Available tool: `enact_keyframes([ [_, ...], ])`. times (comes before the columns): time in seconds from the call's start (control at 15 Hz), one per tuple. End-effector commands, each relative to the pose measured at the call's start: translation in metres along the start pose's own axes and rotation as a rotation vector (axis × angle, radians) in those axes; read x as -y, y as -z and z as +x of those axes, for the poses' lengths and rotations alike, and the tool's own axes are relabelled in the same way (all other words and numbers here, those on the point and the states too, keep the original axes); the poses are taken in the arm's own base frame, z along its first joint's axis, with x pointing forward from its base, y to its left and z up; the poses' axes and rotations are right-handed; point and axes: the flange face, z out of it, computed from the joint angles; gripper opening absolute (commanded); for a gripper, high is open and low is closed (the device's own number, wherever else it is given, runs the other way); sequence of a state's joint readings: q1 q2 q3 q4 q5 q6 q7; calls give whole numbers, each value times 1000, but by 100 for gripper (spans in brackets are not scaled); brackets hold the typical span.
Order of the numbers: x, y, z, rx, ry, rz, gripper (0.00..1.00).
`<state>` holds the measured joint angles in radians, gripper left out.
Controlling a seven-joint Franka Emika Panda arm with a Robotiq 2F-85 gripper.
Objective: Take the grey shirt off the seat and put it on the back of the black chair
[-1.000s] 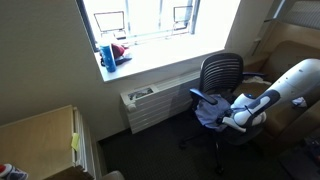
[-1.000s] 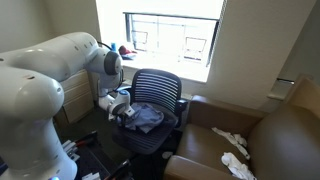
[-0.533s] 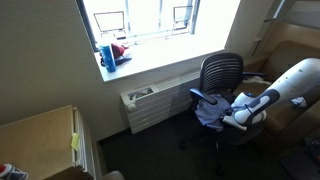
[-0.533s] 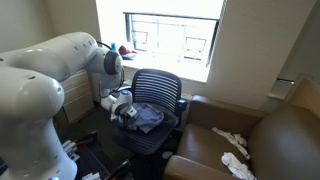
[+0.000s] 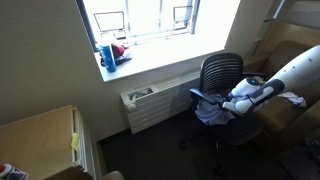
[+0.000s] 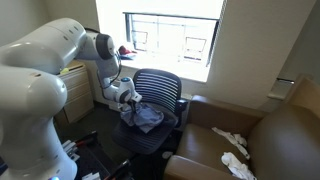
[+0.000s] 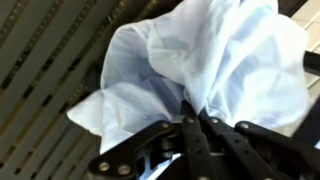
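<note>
The grey shirt (image 7: 200, 60) hangs bunched from my gripper (image 7: 192, 115), whose jaws are shut on a fold of the cloth in the wrist view. In both exterior views the shirt (image 5: 210, 110) (image 6: 146, 117) is lifted at one end, with its lower part still resting on the seat of the black chair (image 5: 222, 72) (image 6: 160, 90). My gripper (image 5: 232, 103) (image 6: 130, 98) sits just above the seat's side edge. The chair's mesh back stands upright behind the shirt.
A white radiator (image 5: 160, 100) runs under the window sill, which holds a blue cup (image 5: 107, 55) and a red thing. A brown sofa (image 6: 250, 140) with white cloth on it stands beside the chair. A wooden cabinet (image 5: 40, 140) is nearby.
The jaws have closed on the shirt. The arm has since risen a little, pulling one end of the shirt up off the seat.
</note>
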<state>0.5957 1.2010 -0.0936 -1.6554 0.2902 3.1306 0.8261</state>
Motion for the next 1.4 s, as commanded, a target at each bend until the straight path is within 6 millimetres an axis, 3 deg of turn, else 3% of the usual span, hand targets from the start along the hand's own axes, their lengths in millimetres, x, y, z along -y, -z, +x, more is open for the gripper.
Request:
enact_keyframes([
  [0.0,20,87,14,-169,90,13,1],
  [0.07,28,110,19,-213,133,12,1],
  [0.13,50,135,13,-151,182,150,1],
  [0.2,47,153,19,-205,-6,120,1],
  [0.33,59,201,22,-329,-9,221,1],
  [0.4,58,221,18,-310,37,214,1],
  [0.47,60,198,2,-176,69,169,1],
  [0.53,73,195,20,-277,35,202,4],
  [0.73,68,195,0,-199,55,183,4],
  [0.8,66,194,-1,-195,54,179,1],
  [0.87,74,206,11,-315,107,200,1],
  [0.93,85,223,22,-360,113,226,1],
  [1.0,99,258,41,-409,118,242,1],
  [1.07,105,279,50,-465,112,270,1],
  [1.2,136,339,57,-419,179,412,1],
  [1.27,137,349,66,-443,-1,385,1],
  [1.33,146,376,75,-442,-44,427,1],
])
